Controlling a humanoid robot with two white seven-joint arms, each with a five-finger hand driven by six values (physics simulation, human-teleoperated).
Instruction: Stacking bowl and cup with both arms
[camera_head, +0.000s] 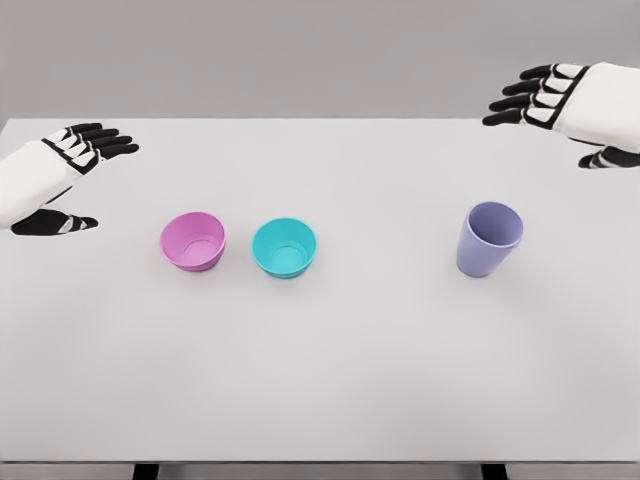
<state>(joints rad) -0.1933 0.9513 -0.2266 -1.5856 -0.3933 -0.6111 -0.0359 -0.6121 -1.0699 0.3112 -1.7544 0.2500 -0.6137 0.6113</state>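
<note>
A pink bowl (194, 241) stands upright on the white table (340, 370), left of centre. Close to its right is a teal bowl (284, 247), also upright. A lavender cup (488, 239) stands alone to the right. My left hand (78, 180) hovers at the far left, fingers spread and holding nothing, well left of the pink bowl. My right hand (545, 115) hangs at the upper right, above and behind the cup, fingers extended and empty.
The table's far edge runs along the top under a grey wall. Its near edge shows at the bottom, with dark legs beneath.
</note>
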